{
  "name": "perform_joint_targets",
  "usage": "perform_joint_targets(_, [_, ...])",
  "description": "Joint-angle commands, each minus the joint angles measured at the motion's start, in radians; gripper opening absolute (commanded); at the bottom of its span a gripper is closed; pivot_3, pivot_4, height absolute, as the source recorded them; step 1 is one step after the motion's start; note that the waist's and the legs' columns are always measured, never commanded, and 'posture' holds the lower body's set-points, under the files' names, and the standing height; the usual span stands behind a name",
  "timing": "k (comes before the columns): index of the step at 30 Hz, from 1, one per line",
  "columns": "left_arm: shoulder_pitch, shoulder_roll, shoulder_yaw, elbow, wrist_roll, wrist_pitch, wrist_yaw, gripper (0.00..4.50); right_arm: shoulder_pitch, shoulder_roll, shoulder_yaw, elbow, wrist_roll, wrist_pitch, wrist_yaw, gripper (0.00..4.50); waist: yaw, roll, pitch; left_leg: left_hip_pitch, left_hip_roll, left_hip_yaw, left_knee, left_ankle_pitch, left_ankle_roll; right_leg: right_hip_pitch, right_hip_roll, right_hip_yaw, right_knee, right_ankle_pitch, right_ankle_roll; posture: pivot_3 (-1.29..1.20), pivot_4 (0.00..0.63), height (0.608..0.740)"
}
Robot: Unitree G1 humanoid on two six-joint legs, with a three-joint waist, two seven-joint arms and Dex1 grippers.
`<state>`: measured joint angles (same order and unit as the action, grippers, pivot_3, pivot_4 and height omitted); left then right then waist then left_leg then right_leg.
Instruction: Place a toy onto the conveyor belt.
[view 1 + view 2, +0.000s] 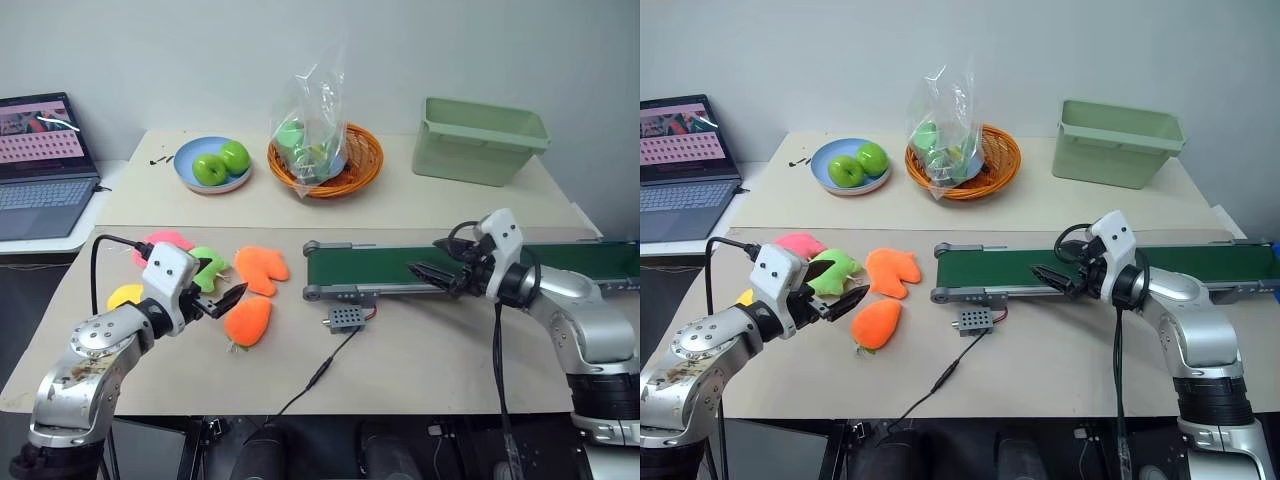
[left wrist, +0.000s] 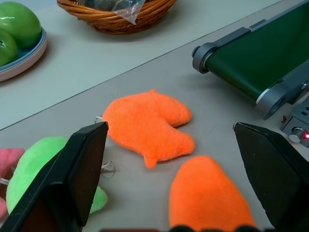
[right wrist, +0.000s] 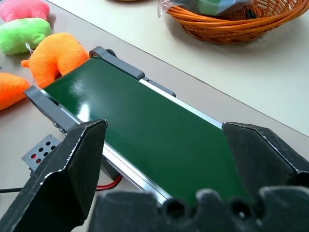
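The toy (image 1: 124,296), a small yellow plush, lies at the table's left edge, partly hidden behind my left arm. My left gripper (image 1: 222,299) stands open with nothing between its fingers, hovering well above the table to the right of the toy, over an orange plush (image 2: 207,193). The conveyor belt (image 1: 385,266), dark green in a grey frame, runs across the right half of the table. Over its middle my right gripper (image 1: 432,274) hangs open and empty, pointing left along the belt.
Two orange plushes (image 1: 262,268), a lime-green plush (image 1: 207,265) and a pink plush (image 1: 160,242) lie around the toy. A grey control box (image 1: 345,318) with a cable sits before the belt. Behind are a plate of green apples (image 1: 212,165), a wicker basket (image 1: 325,165), a green bin (image 1: 483,140) and a laptop (image 1: 40,165).
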<state>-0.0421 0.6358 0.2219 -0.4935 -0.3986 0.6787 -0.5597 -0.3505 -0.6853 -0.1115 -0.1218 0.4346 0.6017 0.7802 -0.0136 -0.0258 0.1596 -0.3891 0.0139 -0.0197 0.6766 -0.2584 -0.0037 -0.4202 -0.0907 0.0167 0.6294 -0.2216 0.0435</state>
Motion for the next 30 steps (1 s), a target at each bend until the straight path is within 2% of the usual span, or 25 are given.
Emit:
perform_joint_targets(1, [-0.007,0.010,0.033,-0.026,-0.011,-0.029,-0.007,4.42,-0.035,-0.007,-0.028,-0.013,0.009,-0.017,0.001,4.50,0.000,0.000,0.000,0.000,0.000,0.000,0.000,0.000,0.000,0.000,0.000,0.000,0.000,0.000,0.000,0.00,0.150,0.740])
perform_joint_targets(6, [0.010,0.030,0.092,-0.023,-0.035,-0.017,-0.023,4.42,-0.057,-0.045,0.010,-0.054,0.047,0.049,0.078,4.50,-0.001,0.000,0.000,0.000,0.000,0.000,0.000,0.000,0.000,0.000,0.000,0.000,0.000,0.000,0.000,0.00,0.150,0.740])
perform_joint_targets(8, [0.015,0.008,0.152,-0.004,-0.063,0.012,0.012,4.42,-0.078,-0.061,0.020,-0.073,0.077,0.094,0.107,4.50,-0.001,0.000,0.000,0.000,0.000,0.000,0.000,0.000,0.000,0.000,0.000,0.000,0.000,0.000,0.000,0.00,0.150,0.740])
perform_joint_targets(15, [0.048,-0.144,0.495,0.068,-0.331,0.190,0.165,4.42,-0.178,-0.072,0.073,-0.049,0.085,0.135,0.176,4.50,-0.005,0.000,0.000,0.001,0.000,-0.001,0.000,0.000,0.000,0.000,0.000,0.000,0.001,0.000,0.000,0.00,0.150,0.740])
perform_joint_targets(17, [0.109,-0.174,0.617,0.113,-0.423,0.217,0.170,4.42,-0.208,-0.068,0.093,-0.030,0.078,0.129,0.200,4.50,-0.009,0.000,0.000,0.001,0.000,-0.001,0.000,0.000,0.000,0.000,0.000,0.000,0.001,0.000,0.000,0.00,0.150,0.740])
perform_joint_targets(20, [0.204,-0.203,0.730,0.181,-0.524,0.236,0.158,4.42,-0.236,-0.069,0.108,-0.027,0.104,0.154,0.245,4.50,-0.007,0.000,0.000,0.000,0.000,-0.001,0.000,0.000,0.000,-0.001,0.000,0.000,0.001,0.000,0.000,0.00,0.150,0.740])
perform_joint_targets(25, [0.280,-0.272,0.815,0.231,-0.659,0.224,0.196,4.42,-0.277,-0.072,0.147,-0.048,0.121,0.160,0.317,4.50,0.004,0.000,0.000,0.001,0.000,-0.001,0.001,0.000,0.000,0.001,-0.001,-0.001,0.001,0.000,0.000,0.00,0.150,0.740])
perform_joint_targets(30, [0.283,-0.342,0.795,0.237,-0.724,0.174,0.231,4.42,-0.288,-0.073,0.176,-0.057,0.138,0.157,0.392,4.50,0.012,-0.001,0.000,0.001,0.000,-0.002,0.002,0.000,0.000,0.001,-0.001,-0.002,0.000,0.001,-0.001,0.00,0.150,0.740])
